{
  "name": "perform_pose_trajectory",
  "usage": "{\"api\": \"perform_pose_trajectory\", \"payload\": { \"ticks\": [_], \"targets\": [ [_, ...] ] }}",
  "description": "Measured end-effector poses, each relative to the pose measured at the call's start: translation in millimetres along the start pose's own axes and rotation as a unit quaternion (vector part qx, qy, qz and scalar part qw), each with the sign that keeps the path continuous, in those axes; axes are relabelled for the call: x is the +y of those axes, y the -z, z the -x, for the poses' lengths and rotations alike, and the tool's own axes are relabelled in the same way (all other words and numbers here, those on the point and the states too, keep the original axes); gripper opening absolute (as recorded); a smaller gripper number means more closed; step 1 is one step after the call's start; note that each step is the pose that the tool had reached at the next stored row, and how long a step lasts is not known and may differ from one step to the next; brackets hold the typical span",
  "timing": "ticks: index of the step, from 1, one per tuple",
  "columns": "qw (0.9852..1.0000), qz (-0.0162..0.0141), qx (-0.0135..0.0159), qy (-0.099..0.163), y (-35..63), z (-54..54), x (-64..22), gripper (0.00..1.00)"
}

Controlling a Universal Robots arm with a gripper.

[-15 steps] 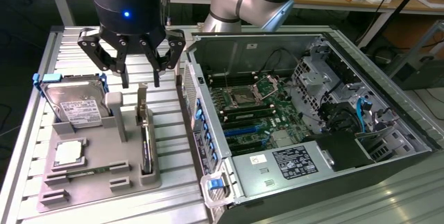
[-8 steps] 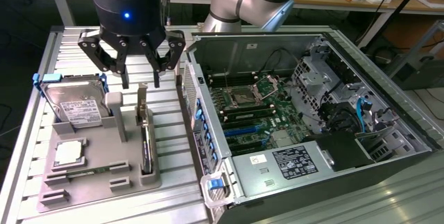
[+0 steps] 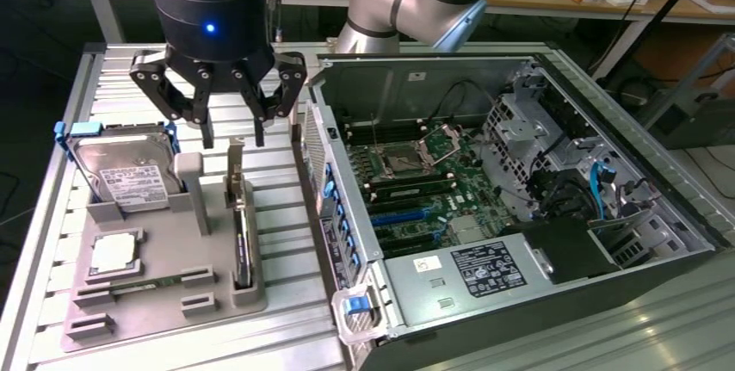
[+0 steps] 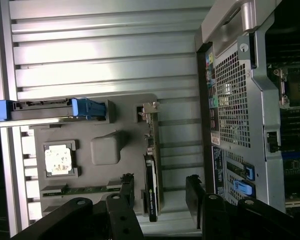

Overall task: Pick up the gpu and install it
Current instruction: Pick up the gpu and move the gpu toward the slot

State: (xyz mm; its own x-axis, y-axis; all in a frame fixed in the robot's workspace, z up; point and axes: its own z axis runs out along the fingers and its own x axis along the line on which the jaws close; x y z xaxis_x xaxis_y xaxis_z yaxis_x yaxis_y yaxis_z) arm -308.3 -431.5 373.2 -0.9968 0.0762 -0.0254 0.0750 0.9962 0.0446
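Right below your gripper [image 3: 234,139] [image 4: 160,195], the gpu [image 3: 240,216] [image 4: 152,165] stood on its thin edge in the grey holder [image 3: 172,302]. Your gripper was wide open and held nothing. The hard drive [image 3: 120,173] sat on one side of it, and the open computer case [image 3: 643,250] on the other.

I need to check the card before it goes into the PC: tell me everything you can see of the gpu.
The gpu is a thin, flat, dark card with a silver metal bracket at one end. It stands upright on its long edge, slotted in the grey holder on the slatted table, beside the open computer case and apart from it. Only the holder touches it. The open gripper hangs above it, a finger to each side, not gripping it.
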Motion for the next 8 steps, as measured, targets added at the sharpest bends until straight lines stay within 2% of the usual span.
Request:
{"api": "perform_pose_trajectory", "payload": {
  "ticks": [8],
  "targets": [
    [1.0000,0.0000,0.0000,0.000,-1.9,0.0,-0.1,0.54]
  ]
}}
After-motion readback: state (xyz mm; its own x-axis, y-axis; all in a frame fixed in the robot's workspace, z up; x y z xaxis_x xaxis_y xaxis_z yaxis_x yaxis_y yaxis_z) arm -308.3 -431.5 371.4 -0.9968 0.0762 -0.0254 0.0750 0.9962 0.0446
